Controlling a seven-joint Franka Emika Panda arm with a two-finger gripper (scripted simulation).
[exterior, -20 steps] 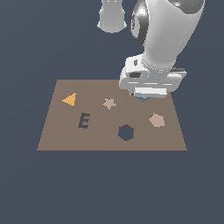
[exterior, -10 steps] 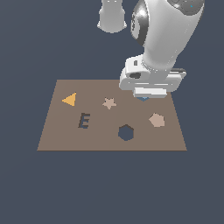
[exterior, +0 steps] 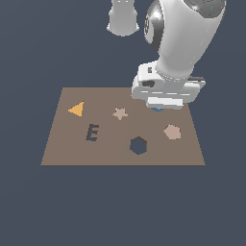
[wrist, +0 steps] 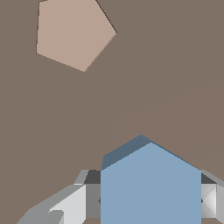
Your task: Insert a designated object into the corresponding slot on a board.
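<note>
The designated object, a light-blue hexagonal block (wrist: 151, 175), sits between my gripper's grey fingers (wrist: 72, 203), which press on two of its sides. In the exterior view only a blue sliver of the block (exterior: 157, 109) shows under the white hand, where the gripper (exterior: 158, 107) hangs over the far right part of the brown board (exterior: 110, 144). The slot (exterior: 138, 145), a dark hexagonal hole, lies nearer the board's front edge, to the exterior view's left of the gripper. It does not show in the wrist view.
On the board are an orange triangle (exterior: 76, 109), a tan star (exterior: 119, 113), a dark E-shaped cut-out (exterior: 92, 132) and a tan pentagon (exterior: 172, 131). The pentagon (wrist: 72, 33) also shows in the wrist view, apart from the block.
The hand has shifted only slightly over the board's far right part. The blue block stays between the fingers.
</note>
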